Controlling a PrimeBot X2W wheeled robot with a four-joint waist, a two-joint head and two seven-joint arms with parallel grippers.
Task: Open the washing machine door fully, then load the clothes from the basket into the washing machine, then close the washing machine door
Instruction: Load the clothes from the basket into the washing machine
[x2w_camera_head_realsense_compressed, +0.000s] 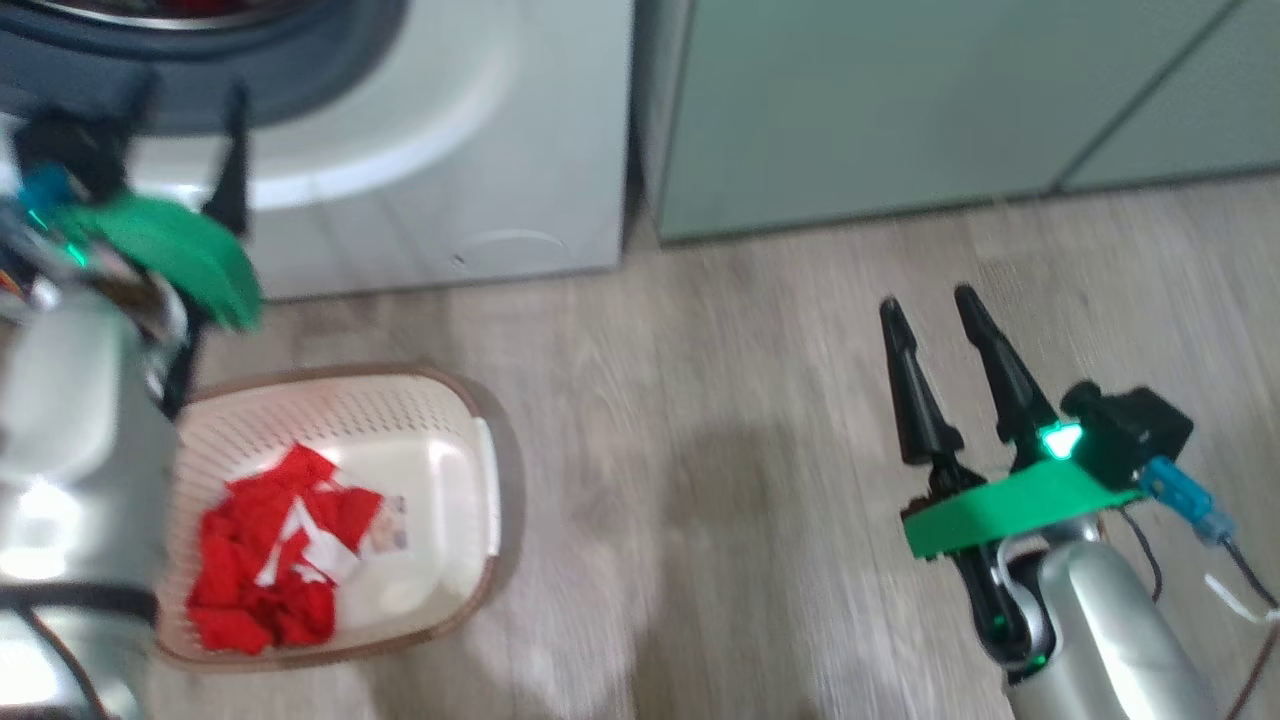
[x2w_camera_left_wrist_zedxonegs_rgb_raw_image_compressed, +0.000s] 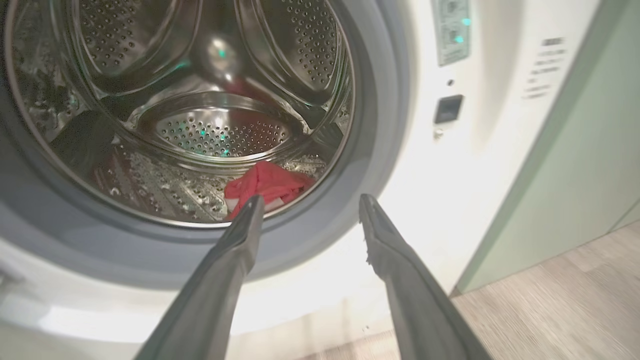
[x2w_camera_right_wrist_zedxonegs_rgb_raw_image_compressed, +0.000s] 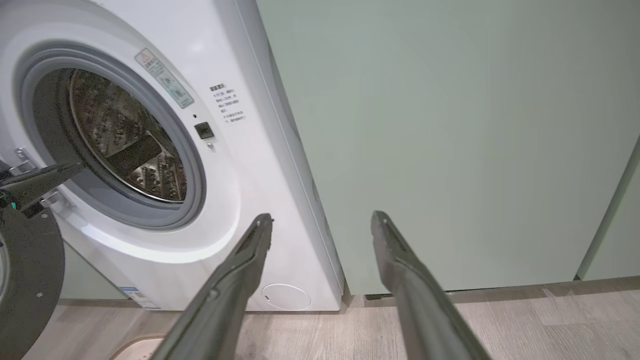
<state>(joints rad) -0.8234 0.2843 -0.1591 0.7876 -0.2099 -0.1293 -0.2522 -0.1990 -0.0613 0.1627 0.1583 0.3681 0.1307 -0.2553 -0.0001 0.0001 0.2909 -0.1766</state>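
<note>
Left gripper open and empty at the mouth of the washing machine, one red garment just inside the drum. Right gripper open too, above wood floor near green cabinets. Red clothes heaped in the basket on the floor before the machine, door swung wide on the left side.

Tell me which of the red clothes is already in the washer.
The red piece at the front of the drum, just past the open left gripper. The other red clothes lie heaped in the basket on the floor.
</note>
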